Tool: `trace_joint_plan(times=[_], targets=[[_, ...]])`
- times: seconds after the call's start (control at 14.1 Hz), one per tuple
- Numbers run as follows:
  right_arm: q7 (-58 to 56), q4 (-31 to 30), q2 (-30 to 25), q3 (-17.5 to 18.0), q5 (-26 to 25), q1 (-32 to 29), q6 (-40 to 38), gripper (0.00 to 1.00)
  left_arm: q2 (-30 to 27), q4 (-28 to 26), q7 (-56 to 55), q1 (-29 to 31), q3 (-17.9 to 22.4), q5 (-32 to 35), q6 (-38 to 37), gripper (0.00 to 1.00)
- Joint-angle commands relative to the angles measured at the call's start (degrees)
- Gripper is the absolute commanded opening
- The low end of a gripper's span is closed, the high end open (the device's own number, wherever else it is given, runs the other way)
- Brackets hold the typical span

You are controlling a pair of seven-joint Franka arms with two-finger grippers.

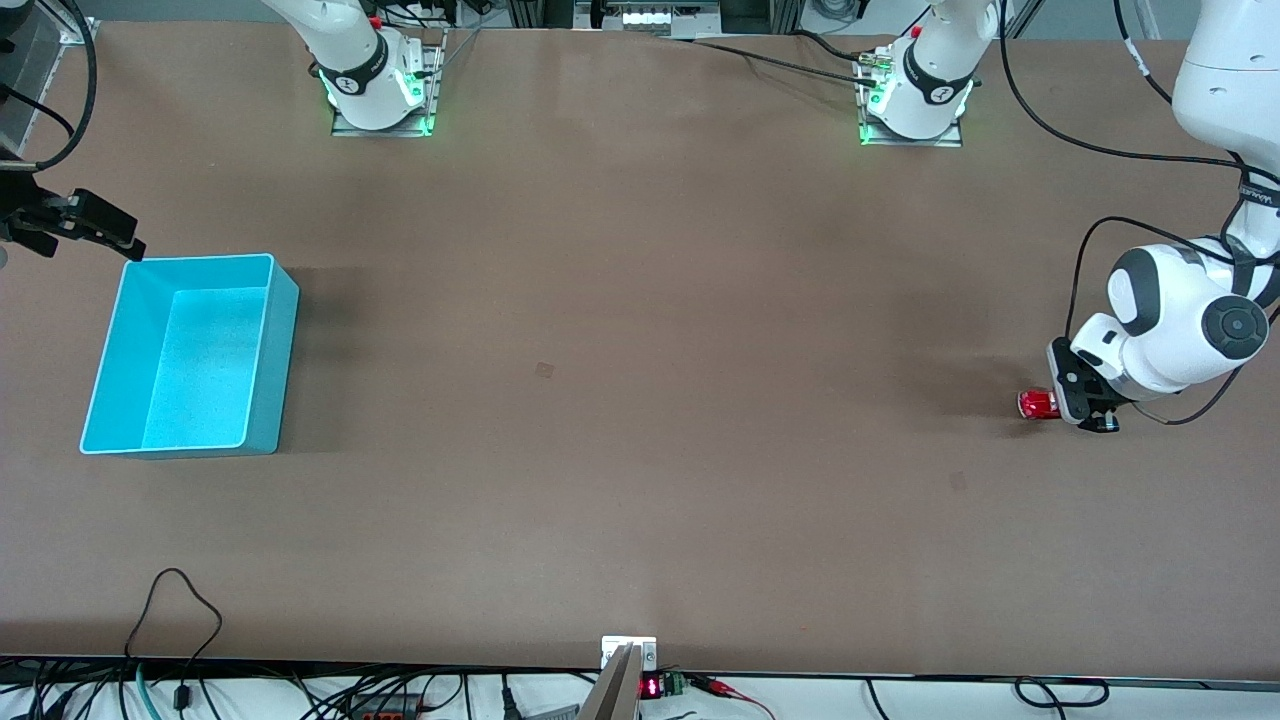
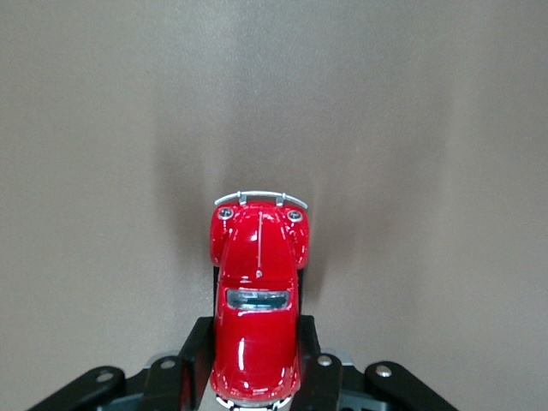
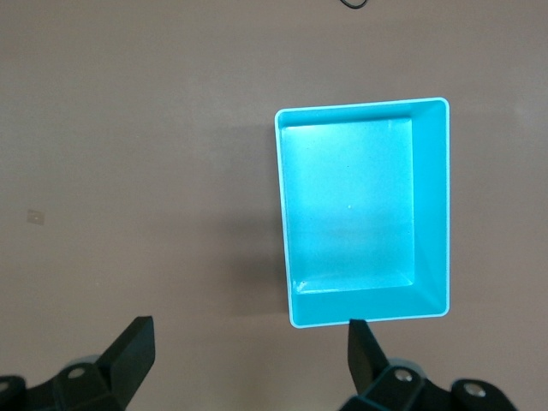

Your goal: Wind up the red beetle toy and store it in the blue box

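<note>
The red beetle toy [image 1: 1036, 404] is down at table level near the left arm's end of the table. My left gripper [image 1: 1058, 404] is shut on it; in the left wrist view the black fingers [image 2: 195, 355] press both sides of the car's [image 2: 257, 282] rear half, and its silvery bumper points away from the wrist. The blue box [image 1: 285, 305] stands empty at the right arm's end of the table. My right gripper [image 1: 90, 238] is open and empty, up in the air beside the box's corner nearest the robots' bases. The right wrist view shows the box [image 3: 432, 205] and the spread fingers [image 3: 133, 347].
The brown table [image 1: 640, 400] stretches bare between box and car. Cables and a small electronics board [image 1: 660, 686] lie along the table edge nearest the front camera. The arm bases [image 1: 380, 90] stand at the farthest edge.
</note>
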Motion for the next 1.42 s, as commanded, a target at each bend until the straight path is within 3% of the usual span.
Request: trace_joint_plan(times=[0.0,0.07,0.21,0.92,1.35], targets=[[-0.53,0.01,-0.12,0.14,0.90,-0.47,0.03,1.00,2.83,1.57,1.30,0.73,0.17,0.72,0.65,0.19],[-0.53,0.01,-0.12,0.14,0.90,-0.47,0.03,1.00,2.57,1.84,1.21,0.65,0.00,0.72,0.74,0.33],[-0.53,0.01,-0.03,0.14,0.90,-0.47,0.03,1.00,1.70,2.89,1.21,0.65,-0.53,0.64,0.04,1.00],[-0.53,0.01,-0.03,0.14,0.90,-0.47,0.21,1.00,-3.05,3.42,-1.94,0.29,-3.08,-0.16,-7.51,1.00],[-0.53,0.01,0.06,0.14,0.90,-0.56,0.38,1.00,-6.92,10.35,-14.33,0.12,-4.75,-0.16,-28.23,1.00]])
